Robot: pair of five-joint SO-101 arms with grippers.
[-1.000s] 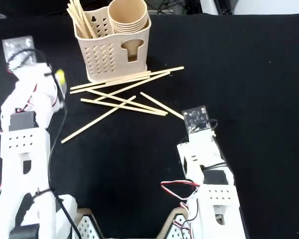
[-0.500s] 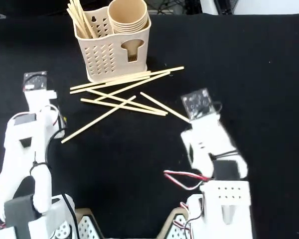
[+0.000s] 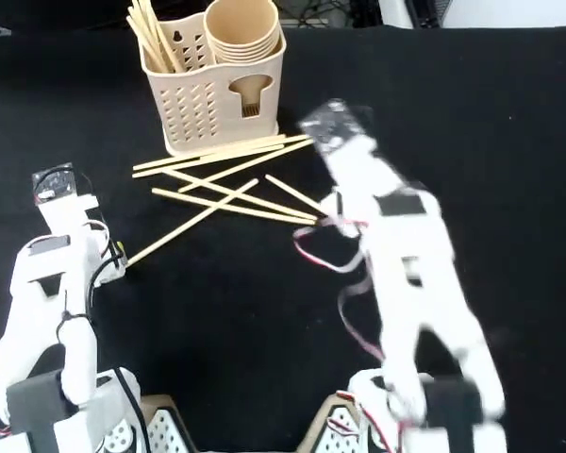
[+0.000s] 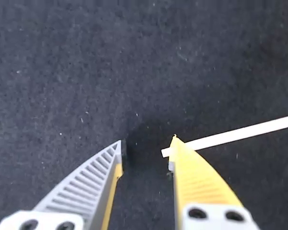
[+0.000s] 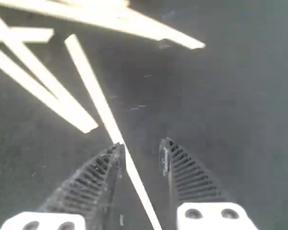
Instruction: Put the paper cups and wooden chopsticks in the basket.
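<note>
At 11 o'clock on the table, basket: upright, two compartments, apparently within both arms' reach.
Paper cups: nested in one stack in the basket's 3 o'clock compartment. This half of the task looks done.
Stored chopsticks: stand leaning in the 9 o'clock compartment.
Loose chopsticks: crossed heap, flat on the cloth just at 6 o'clock of the basket. They still need collecting.
Long chopstick: runs out of the heap toward 8 o'clock.
Left gripper: low over the cloth at the long chopstick's 8 o'clock end. Jaws a narrow gap apart, holding nothing. The stick's end shows at the yellow finger's inner edge; contact cannot be told.
Right arm: stretched toward 12 o'clock over the heap's 3 o'clock end.
Right gripper: jaws partly apart, nothing clamped. Single chopstick runs lengthwise through the gap, close to one finger.
Reading: the straddle looks like a pre-grasp.
Risk: a thin stick lying flat may slip out as the jaws close.
</note>
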